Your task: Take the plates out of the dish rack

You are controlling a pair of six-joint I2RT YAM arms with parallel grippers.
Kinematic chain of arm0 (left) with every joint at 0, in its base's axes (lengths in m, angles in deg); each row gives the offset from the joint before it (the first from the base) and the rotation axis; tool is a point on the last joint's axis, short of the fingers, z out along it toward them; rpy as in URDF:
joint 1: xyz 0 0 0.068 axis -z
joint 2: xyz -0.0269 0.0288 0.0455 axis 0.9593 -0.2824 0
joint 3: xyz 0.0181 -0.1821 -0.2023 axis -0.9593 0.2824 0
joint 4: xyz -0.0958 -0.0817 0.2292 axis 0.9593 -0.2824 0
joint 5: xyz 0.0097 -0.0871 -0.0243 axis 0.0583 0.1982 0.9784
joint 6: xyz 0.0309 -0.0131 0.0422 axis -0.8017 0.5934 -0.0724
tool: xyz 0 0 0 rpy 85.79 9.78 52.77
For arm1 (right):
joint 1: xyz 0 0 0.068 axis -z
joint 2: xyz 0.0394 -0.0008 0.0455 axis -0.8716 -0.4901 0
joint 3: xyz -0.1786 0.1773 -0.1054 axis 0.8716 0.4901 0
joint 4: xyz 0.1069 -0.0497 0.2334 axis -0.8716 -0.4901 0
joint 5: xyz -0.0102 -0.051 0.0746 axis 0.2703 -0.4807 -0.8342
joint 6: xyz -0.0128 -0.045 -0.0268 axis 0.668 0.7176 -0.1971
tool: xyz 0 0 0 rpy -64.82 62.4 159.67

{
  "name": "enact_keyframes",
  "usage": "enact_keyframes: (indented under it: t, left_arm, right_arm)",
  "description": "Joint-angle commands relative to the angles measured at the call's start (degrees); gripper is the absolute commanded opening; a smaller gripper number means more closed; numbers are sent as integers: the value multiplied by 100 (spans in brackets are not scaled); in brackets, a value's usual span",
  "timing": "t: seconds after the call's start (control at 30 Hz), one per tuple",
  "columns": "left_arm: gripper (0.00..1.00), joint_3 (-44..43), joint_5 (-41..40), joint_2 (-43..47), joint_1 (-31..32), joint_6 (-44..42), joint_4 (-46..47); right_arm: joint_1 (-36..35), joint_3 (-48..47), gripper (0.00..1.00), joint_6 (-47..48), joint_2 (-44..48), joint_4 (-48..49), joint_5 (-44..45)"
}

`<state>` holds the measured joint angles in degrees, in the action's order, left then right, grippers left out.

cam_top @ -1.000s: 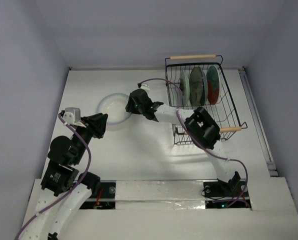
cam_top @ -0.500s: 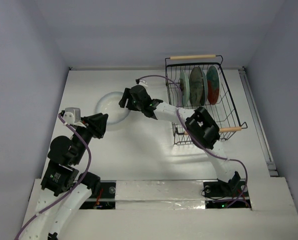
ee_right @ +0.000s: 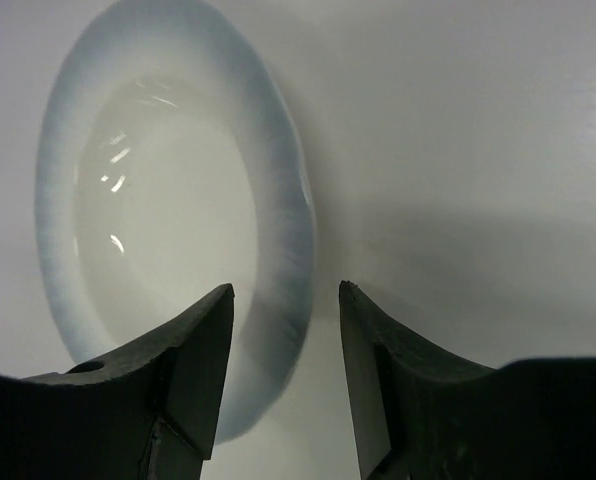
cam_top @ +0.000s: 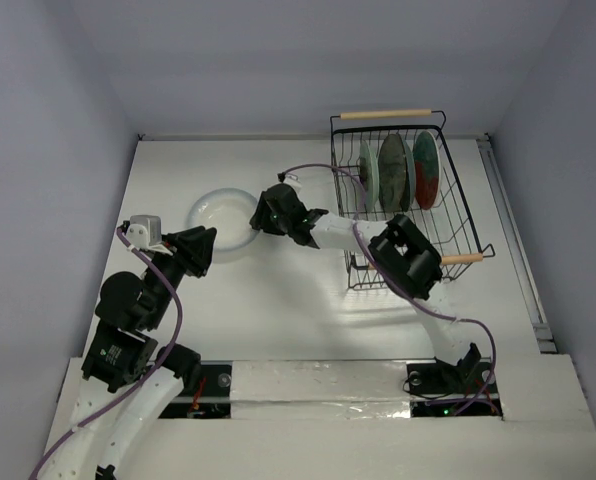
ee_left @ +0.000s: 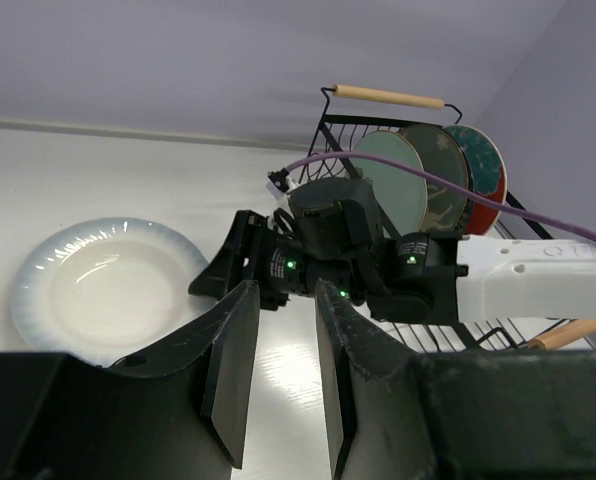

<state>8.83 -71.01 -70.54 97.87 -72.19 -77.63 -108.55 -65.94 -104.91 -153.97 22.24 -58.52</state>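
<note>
The white plate (cam_top: 218, 215) lies flat on the table left of centre; it also shows in the left wrist view (ee_left: 103, 290) and the right wrist view (ee_right: 168, 220). My right gripper (cam_top: 262, 218) is open and empty, just above the plate's right rim (ee_right: 283, 290). The black wire dish rack (cam_top: 458, 200) stands at the back right. In it stand on edge the pale green plate (cam_top: 368, 172), the dark grey plate (cam_top: 395, 170) and the red-rimmed plate (cam_top: 425, 168). My left gripper (cam_top: 200, 250) is open and empty, near the white plate's front edge (ee_left: 283, 290).
The right arm's forearm (cam_top: 328, 228) stretches from the rack's left side to the white plate. The rack's wooden handles are at the back (cam_top: 386, 114) and at the front right (cam_top: 460, 258). Walls close the table at the back and the left.
The right gripper swung left over the white plate, then drew back to its right rim. The plate lies slightly farther left than a second ago. The left arm has not moved.
</note>
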Motion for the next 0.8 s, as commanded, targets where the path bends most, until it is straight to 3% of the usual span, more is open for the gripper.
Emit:
enact_keyframes:
  t: [0.0, 0.1, 0.3, 0.4, 0.47, 0.53, 0.57, 0.6, 0.77]
  left_arm:
    - [26, -45, 73, -5, -19, 18, 286]
    - [26, -54, 82, -5, -19, 18, 286]
    - [27, -54, 73, 3, -19, 10, 303]
    - [27, -54, 73, 3, -19, 10, 294]
    - [27, -54, 64, -5, -19, 10, 294]
    - [27, -54, 64, 3, -19, 10, 286]
    - [27, -45, 55, 12, -19, 1, 286]
    - [27, -45, 55, 21, -19, 10, 286]
    - [28, -37, 108, 21, -19, 10, 303]
  right_arm:
    - [-70, 275, 52, -53, 597, 404, 272]
    - [-70, 521, 54, -70, 764, 413, 448]
    - [-123, 583, 70, 298, 1107, 545, 150]
    - [-123, 557, 69, 597, 1625, 571, -193]
    - [-123, 600, 58, 860, 1958, 501, -132]
    - [-123, 758, 18, 1202, 2538, 379, 78]
    - [-123, 793, 5, 1369, 2723, 273, 427]
    - [-123, 829, 0, 1536, 3064, 142, 631]
    - [43, 908, 0, 2643, 3796, -1211, 2413]
